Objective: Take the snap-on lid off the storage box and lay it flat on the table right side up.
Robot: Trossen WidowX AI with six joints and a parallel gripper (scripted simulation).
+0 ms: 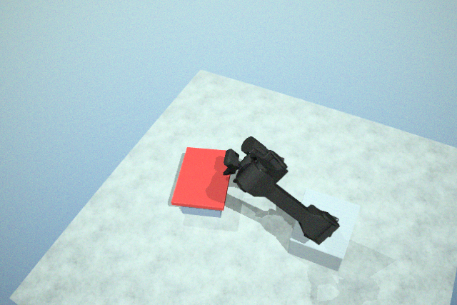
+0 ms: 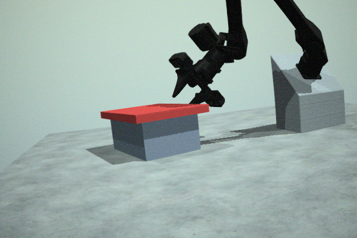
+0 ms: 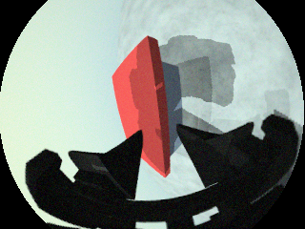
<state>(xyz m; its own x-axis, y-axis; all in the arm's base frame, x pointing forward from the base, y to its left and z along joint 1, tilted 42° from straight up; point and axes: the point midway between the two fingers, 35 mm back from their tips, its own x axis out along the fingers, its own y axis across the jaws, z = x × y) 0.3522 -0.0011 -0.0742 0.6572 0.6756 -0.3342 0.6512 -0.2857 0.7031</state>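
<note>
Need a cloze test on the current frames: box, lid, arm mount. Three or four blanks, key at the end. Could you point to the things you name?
1. The lid (image 1: pixel 201 179) (image 2: pixel 155 112) (image 3: pixel 129 91) is coloured ____.
2. It sits on ____ of the storage box (image 1: pixel 201 211) (image 2: pixel 173 140) (image 3: pixel 172 95).
3. The pincer (image 1: pixel 226 176) (image 2: pixel 181 100) (image 3: pixel 159 130) has its fingers apart, with ____ gripped between them.
4. The arm (image 1: pixel 288 201) (image 2: pixel 235 10) that carries it is coloured ____.

Missing words: red; top; nothing; black

The red lid (image 2: pixel 155 112) sits flat on the blue-grey box (image 2: pixel 170 137). The open gripper (image 2: pixel 182 100) is tilted downward at the lid's far edge. The arm (image 2: pixel 234 13) is mounted on a grey block (image 2: pixel 321 111).
</note>
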